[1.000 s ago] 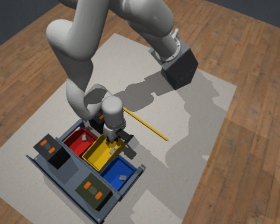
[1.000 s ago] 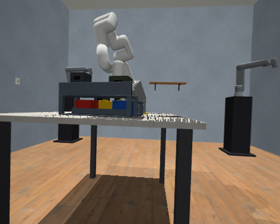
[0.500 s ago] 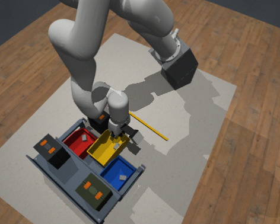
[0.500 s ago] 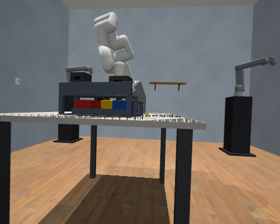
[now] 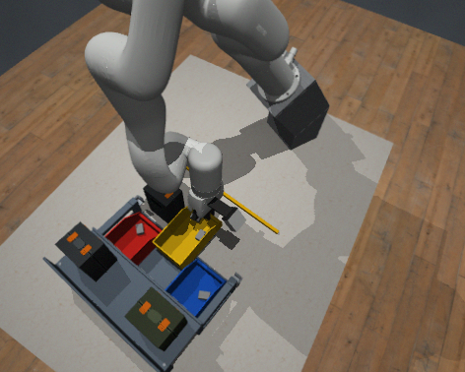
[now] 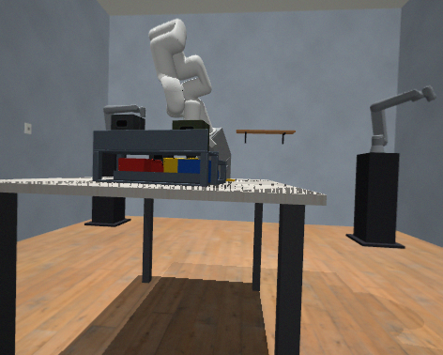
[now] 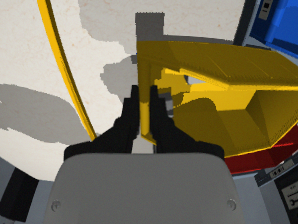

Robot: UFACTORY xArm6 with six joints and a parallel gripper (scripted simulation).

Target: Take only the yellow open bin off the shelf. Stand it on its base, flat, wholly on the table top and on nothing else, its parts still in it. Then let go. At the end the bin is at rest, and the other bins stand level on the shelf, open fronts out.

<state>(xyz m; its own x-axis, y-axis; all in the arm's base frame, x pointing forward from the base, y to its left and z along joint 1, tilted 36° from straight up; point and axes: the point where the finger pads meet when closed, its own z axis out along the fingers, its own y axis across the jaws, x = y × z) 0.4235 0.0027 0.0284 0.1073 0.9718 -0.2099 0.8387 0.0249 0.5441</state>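
My gripper (image 5: 196, 217) (image 7: 144, 96) is shut on the front wall of the yellow bin (image 5: 176, 246) (image 6: 171, 165) (image 7: 230, 120), one finger inside and one outside. The bin sticks out forward of its neighbours, its rear still over the shelf (image 5: 154, 268) (image 6: 151, 141); it seems slightly raised. A grey part (image 5: 200, 234) lies in it. The red bin (image 5: 129, 241) (image 6: 135, 164) (image 7: 245, 163) and blue bin (image 5: 193, 287) (image 6: 189, 166) (image 7: 285, 25) sit on the shelf on either side, each with a grey part. The gap under the yellow bin is hidden.
A black case (image 5: 90, 256) and a green case (image 5: 154, 320) stand on the shelf's top board. A black box (image 5: 164, 204) stands near the red bin's end of the shelf front. A yellow strip (image 5: 250, 212) (image 7: 62, 65) lies on the table (image 5: 280, 197) in front of the shelf.
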